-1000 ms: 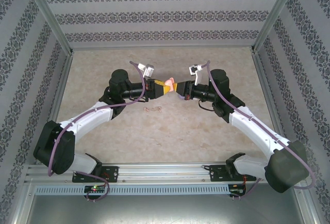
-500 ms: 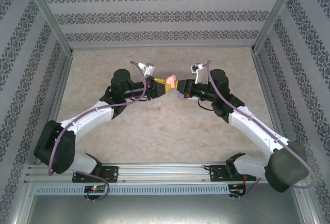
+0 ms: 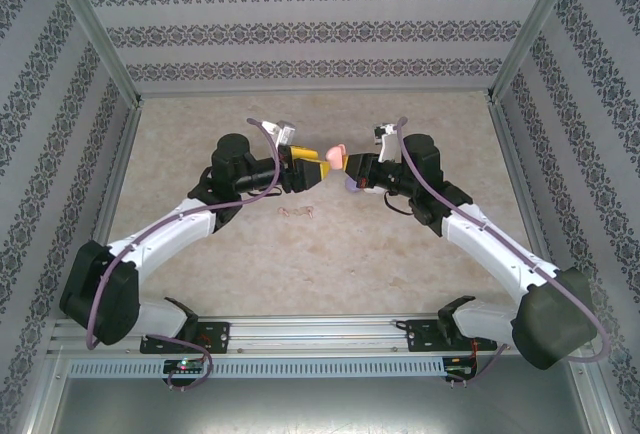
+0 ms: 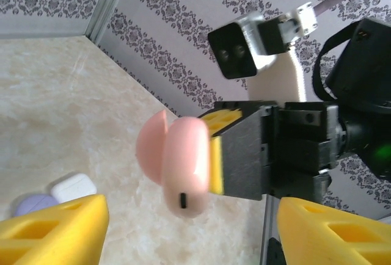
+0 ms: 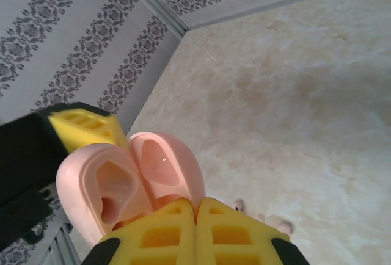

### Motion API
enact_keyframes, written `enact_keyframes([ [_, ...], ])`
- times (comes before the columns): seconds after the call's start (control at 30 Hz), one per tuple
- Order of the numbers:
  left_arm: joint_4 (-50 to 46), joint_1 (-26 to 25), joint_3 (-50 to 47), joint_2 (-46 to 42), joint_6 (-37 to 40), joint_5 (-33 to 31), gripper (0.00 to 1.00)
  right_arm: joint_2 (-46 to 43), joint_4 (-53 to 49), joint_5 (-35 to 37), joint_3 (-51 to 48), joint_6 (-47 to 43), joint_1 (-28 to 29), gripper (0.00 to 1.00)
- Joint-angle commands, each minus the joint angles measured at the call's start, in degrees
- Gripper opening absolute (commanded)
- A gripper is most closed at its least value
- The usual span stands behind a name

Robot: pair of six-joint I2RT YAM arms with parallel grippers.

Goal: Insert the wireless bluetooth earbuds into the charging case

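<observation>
The right gripper is pinching the open pink case. The left gripper, spread wide, is hovering opposite, with the pinkish earbuds lying below, nearer it.

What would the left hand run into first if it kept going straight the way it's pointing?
Most likely the open pink charging case, gripped by the right hand. It sits dead ahead, centred between the spread fingers of the left hand; how near is hard to judge.

Pink charging case open, aloft; earbuds lying loose.
</observation>
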Motion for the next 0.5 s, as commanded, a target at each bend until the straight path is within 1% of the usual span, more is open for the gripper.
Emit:
enact_keyframes([
  [0.0, -2.42, 1.13, -0.43, -2.47, 2.33, -0.70, 0.78, 0.49, -1.15, 1.19, 2.80, -1.80, -0.77, 0.00],
  [0.07, -4.01, 1.76, -0.27, -3.10, 3.14, -1.10, 0.81, 0.70, -2.78, 1.42, 3.54, -3.06, -0.86, 0.00],
  [0.17, -9.35, 2.90, 1.70, -3.33, 6.04, -0.98, 0.85, 1.44, -7.20, 1.60, 5.36, -7.22, -0.83, 0.00],
  [0.33, -22.36, 4.14, 8.45, -1.06, 14.19, 1.50, 0.86, 3.46, -16.31, 2.25, 8.87, -16.89, -0.77, 0.00],
  [0.47, -35.11, 4.52, 16.55, 4.09, 22.10, 5.21, 0.86, 5.23, -21.41, 3.11, 10.95, -24.04, -0.68, 0.00],
])
